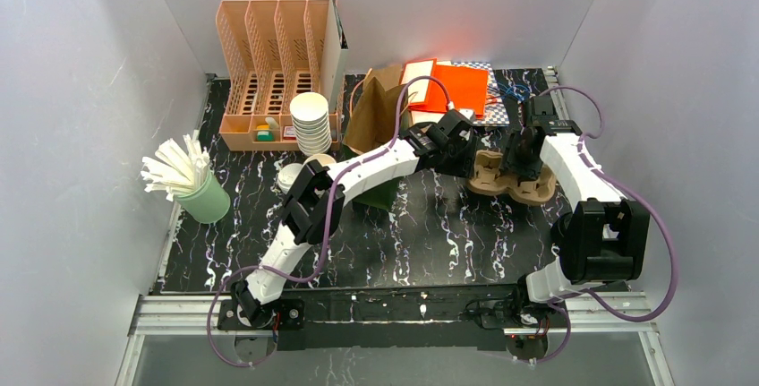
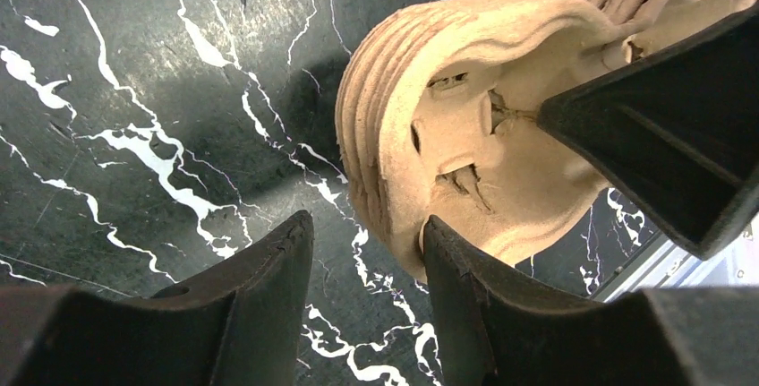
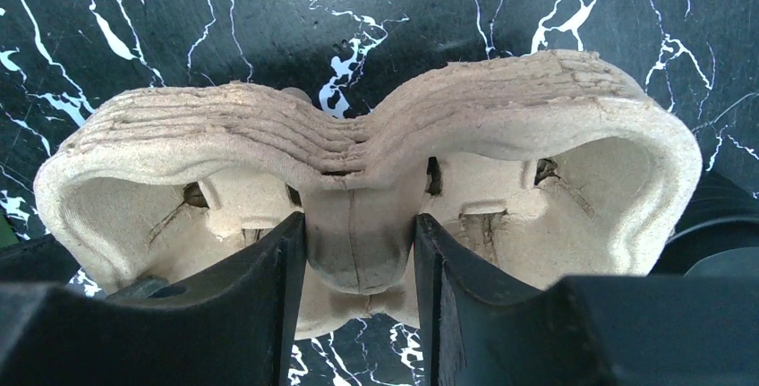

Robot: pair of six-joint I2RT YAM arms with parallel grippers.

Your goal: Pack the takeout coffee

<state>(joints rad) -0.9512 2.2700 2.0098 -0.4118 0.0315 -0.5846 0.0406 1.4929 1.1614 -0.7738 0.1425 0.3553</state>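
A stack of brown pulp cup carriers (image 1: 515,182) lies on the black marble table (image 1: 430,234) at the right middle. My right gripper (image 3: 360,222) is shut on the stack's centre ridge (image 3: 358,225). My left gripper (image 2: 367,225) is open beside the stack's left end (image 2: 465,126); its right finger (image 2: 465,278) touches the rim and the stack's edge shows between the fingers. A white round thing (image 1: 291,176) sits by my left arm, partly hidden; I cannot tell whether it is the single cup or a lid.
A tall stack of nested white cups (image 1: 311,122) stands before an orange rack (image 1: 268,64). A brown paper bag (image 1: 371,108) and orange packets (image 1: 456,86) are at the back. A green holder of white sticks (image 1: 201,193) stands at the left.
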